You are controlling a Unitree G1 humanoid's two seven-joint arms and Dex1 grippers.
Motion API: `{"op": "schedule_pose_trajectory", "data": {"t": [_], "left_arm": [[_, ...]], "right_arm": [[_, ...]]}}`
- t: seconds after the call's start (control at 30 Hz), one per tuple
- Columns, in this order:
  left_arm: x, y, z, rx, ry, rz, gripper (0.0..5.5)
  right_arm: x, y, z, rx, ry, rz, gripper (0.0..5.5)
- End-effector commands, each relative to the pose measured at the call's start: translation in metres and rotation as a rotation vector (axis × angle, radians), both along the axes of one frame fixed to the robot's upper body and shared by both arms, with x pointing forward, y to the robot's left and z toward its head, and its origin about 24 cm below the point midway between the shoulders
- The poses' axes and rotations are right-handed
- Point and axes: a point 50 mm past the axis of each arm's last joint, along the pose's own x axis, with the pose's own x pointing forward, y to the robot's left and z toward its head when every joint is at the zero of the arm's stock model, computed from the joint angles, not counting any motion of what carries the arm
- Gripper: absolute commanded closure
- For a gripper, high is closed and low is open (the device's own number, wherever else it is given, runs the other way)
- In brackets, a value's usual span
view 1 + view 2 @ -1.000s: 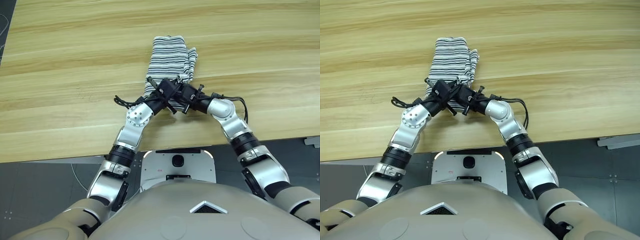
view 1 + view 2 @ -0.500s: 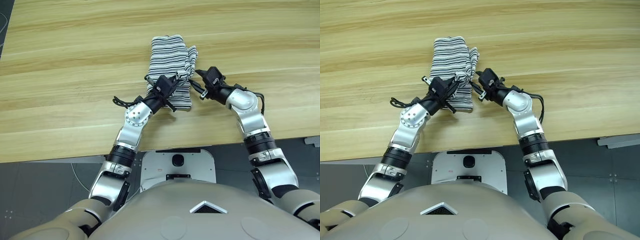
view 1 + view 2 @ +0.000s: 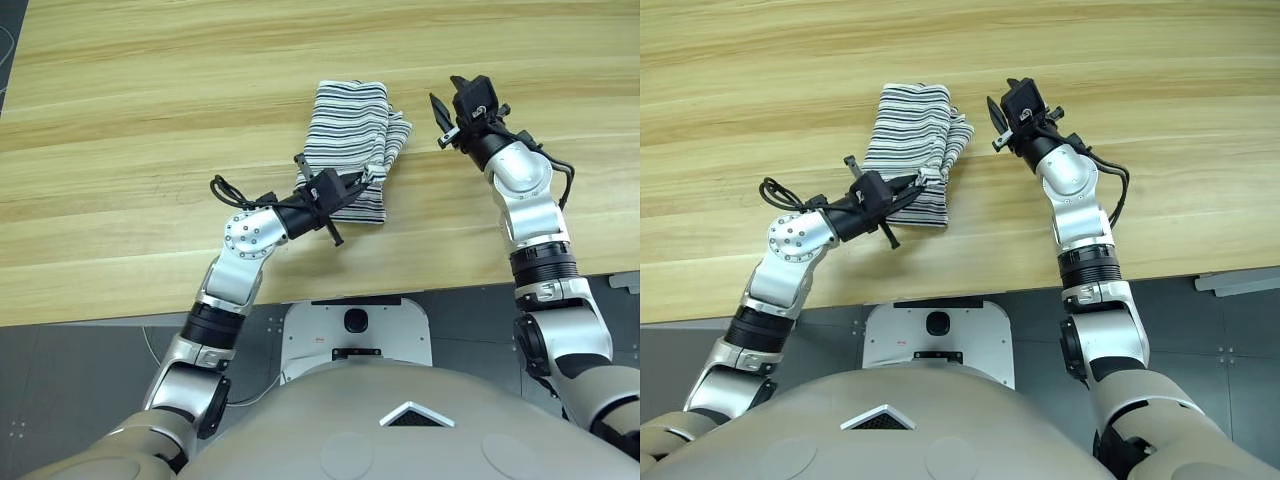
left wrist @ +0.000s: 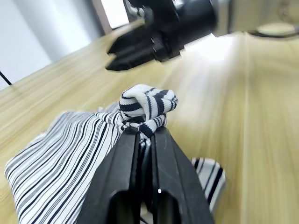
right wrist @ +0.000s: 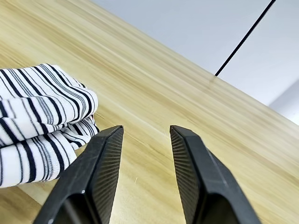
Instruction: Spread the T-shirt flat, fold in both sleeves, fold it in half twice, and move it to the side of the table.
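Observation:
The T-shirt (image 3: 352, 132) is a black-and-white striped bundle, folded into a narrow stack in the middle of the wooden table (image 3: 140, 120). My left gripper (image 3: 352, 186) is shut on the shirt's near right corner; a bunched knot of striped cloth (image 4: 145, 108) sits pinched between its fingers. My right gripper (image 3: 446, 108) is open, raised above the table to the right of the shirt, holding nothing. In the right wrist view the shirt's rounded folded edge (image 5: 42, 116) lies beside the open fingers (image 5: 103, 163).
The table's front edge (image 3: 420, 285) runs just below both forearms. Bare wood stretches left, right and beyond the shirt. A black cable (image 3: 232, 192) loops off my left wrist above the tabletop.
My right gripper has let go of the shirt and swung away to the right and up, now open. My left gripper keeps its hold and has dragged the shirt slightly to the right.

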Motion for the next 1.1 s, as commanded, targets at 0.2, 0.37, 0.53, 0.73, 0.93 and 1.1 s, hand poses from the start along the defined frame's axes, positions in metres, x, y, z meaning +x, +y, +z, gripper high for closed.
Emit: {"op": "schedule_pose_trajectory", "data": {"t": [0.2,0.37,0.53,0.73,0.93,1.1], "left_arm": [[-0.006,-0.005,-0.013,0.038,0.054,-0.030,4.25],[-0.005,-0.009,-0.002,-0.065,0.054,-0.019,3.47],[-0.004,-0.010,0.008,-0.095,0.027,-0.013,2.80],[-0.012,-0.012,0.024,-0.194,0.024,-0.066,2.80],[-0.026,-0.006,0.062,-0.455,-0.035,-0.180,2.80],[-0.025,0.005,0.077,-0.600,-0.048,-0.155,2.77]], "right_arm": [[0.005,0.019,0.010,-0.016,-0.059,0.063,3.66],[0.004,0.026,0.009,-0.008,-0.060,0.089,3.66],[0.008,0.038,0.005,-0.021,-0.044,0.128,3.66],[0.014,0.058,0.005,-0.019,-0.030,0.199,3.66],[0.006,0.081,-0.015,0.028,0.151,0.413,3.66],[-0.004,0.082,-0.034,0.083,0.337,0.557,2.97]]}}
